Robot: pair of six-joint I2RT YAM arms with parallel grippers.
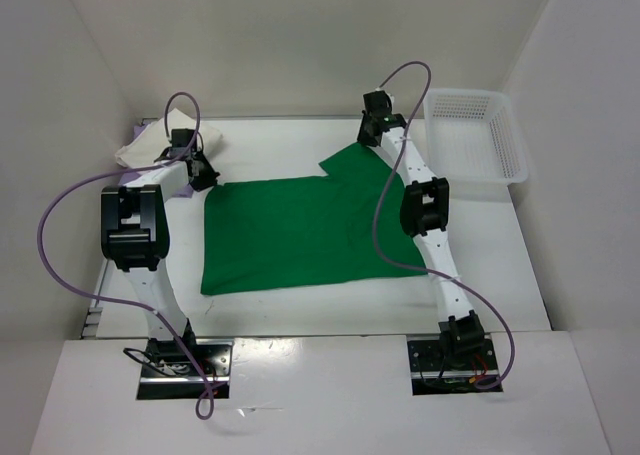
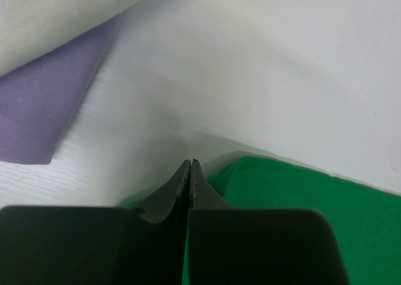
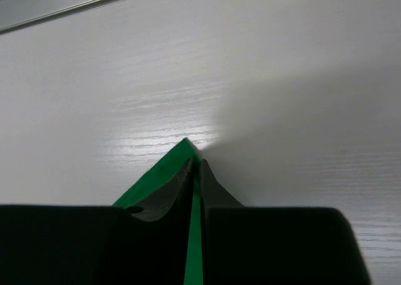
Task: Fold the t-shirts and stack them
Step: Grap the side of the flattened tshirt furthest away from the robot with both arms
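Observation:
The bright green t-shirt (image 1: 290, 237) lies spread flat in the middle of the table, one sleeve pointing to the far right. My left gripper (image 1: 204, 175) (image 2: 190, 163) is shut at its far left corner, with green cloth (image 2: 301, 191) showing between and beside the fingers. My right gripper (image 1: 372, 135) (image 3: 195, 161) is shut on the sleeve tip (image 3: 156, 175), and a green strip runs between its fingers. The cream-white t-shirt (image 1: 145, 147) (image 2: 50, 15) lies bunched over the lavender-purple t-shirt (image 2: 44, 109) at the far left.
A white lattice basket (image 1: 476, 174) stands at the far right corner. White walls close the table at the back and both sides. Purple cables loop off both arms.

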